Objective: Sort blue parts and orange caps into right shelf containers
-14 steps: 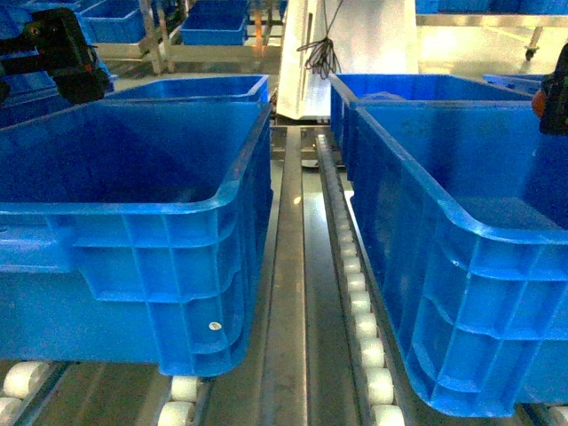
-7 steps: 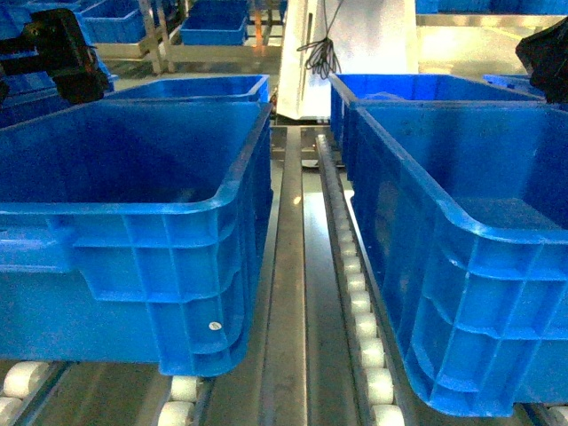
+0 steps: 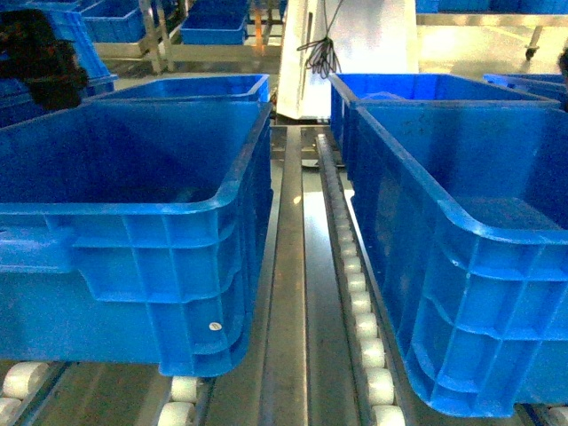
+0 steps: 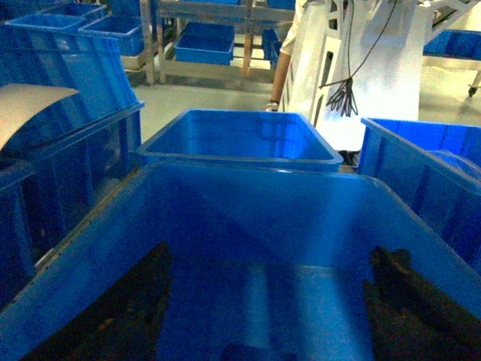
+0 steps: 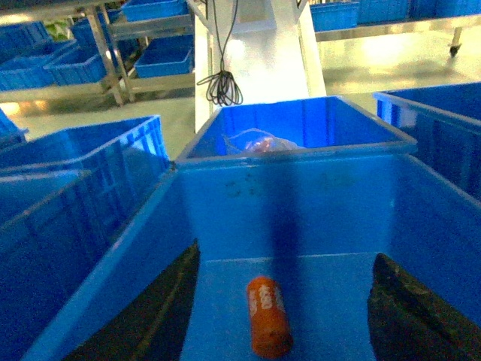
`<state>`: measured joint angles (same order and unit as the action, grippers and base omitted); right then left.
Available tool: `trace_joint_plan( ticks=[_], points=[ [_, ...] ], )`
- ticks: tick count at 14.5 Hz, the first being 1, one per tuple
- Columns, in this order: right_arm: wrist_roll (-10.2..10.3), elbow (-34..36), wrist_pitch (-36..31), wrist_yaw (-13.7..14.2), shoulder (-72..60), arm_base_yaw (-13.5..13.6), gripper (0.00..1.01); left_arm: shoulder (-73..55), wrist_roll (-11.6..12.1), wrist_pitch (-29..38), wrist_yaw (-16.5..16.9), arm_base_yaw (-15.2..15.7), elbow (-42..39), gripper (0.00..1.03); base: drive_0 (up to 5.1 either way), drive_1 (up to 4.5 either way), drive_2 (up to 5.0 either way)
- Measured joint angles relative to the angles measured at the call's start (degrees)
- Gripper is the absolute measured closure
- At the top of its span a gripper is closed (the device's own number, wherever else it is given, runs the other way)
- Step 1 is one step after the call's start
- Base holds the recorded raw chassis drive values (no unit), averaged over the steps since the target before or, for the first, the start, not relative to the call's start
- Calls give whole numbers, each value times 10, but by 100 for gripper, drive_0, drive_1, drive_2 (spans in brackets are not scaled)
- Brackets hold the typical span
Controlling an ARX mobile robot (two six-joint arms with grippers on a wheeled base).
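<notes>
An orange cap (image 5: 269, 316) lies on its side on the floor of the near right shelf container (image 5: 225, 197), a deep blue crate (image 3: 461, 222). My right gripper (image 5: 285, 254) hangs open above it, one dark finger on each side and apart from the cap. In the head view only a dark sliver of it shows at the right edge (image 3: 564, 64). My left gripper (image 4: 274, 250) is open over the left blue crate (image 3: 133, 177) and shows blurred at the far left (image 3: 35, 58). A dim dark-blue shape (image 4: 252, 352) lies between its fingers; I cannot tell whether it is a blue part.
A second crate (image 5: 301, 124) behind the right one holds a clear bag (image 5: 259, 141) of orange pieces. Another crate (image 4: 240, 139) stands behind the left one. A steel rail and white rollers (image 3: 359, 302) run between the crates. A white machine with hanging cables (image 3: 324, 53) stands behind.
My right gripper, which had an orange spot beside it at the right edge, shifted almost out of the head view. My left gripper shifted slightly left.
</notes>
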<state>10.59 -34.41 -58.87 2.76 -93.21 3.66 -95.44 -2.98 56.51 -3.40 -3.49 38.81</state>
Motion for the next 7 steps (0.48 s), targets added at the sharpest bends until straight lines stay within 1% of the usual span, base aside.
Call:
trace_joint_plan(
  ticks=[1,2,3,4,5,6,7],
  points=[
    [-53,51,-11,1,38,-4,40,39,12,19,2,3,-56,39,0,0,0],
    [-75,85,-15,0,69,-8,53,71,19,27,6,7,-94,52,0,0,0],
    [-89,123,-18,-23,102,-23,67,103,20,33,26,20,-136,67,0,0,0],
    [-93,156,-17,-25,132,-37,82,134,20,35,32,35,-174,81,0,0,0],
    [-95,183,-13,-24,162,-40,97,162,20,35,30,39,-202,96,0,0,0],
    [-101,207,-6,-28,194,-36,100,195,21,31,35,34,-231,101,0,0,0],
    [-102,234,-48,-29,202,-37,100,222,21,25,34,34,-252,101,0,0,0]
  ],
)
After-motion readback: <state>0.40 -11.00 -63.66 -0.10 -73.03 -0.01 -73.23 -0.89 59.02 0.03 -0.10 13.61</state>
